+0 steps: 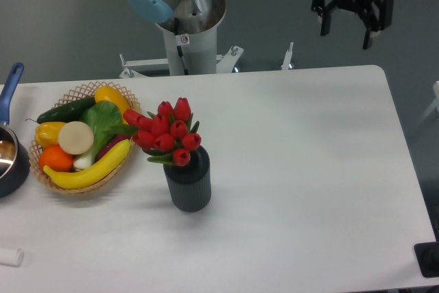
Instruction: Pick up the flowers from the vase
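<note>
**Listener:** Camera view, fixed and looking down: where are your fingers?

**Arm:** At the top right, my gripper (351, 24) hangs in the air past the far edge of the table, its two dark fingers (325, 18) spread wide and holding nothing. A blue light glows on the wrist above them.

**Listener:** Where are the flowers?

**Arm:** Well away from me, left of the table's middle. The flowers (168, 132), a bunch of red tulip buds with green leaves, stand in the vase (187, 184), a short, dark grey, ribbed cylinder standing upright.

**Listener:** Any writing?

**Arm:** Only a small sticker (183, 39) on my base column; it is too small to read.

**Listener:** What about the surface and surroundings?

**Arm:** The table (302, 156) is white with rounded corners, and the floor beyond is grey. A wicker basket (82, 90) of fruit and vegetables sits just left of the flowers, whose leftmost buds reach over its rim. A dark pot (10, 162) with a blue handle sits at the left edge, a small white object (10, 257) at the near left, and something black (429, 260) at the near right corner.
</note>
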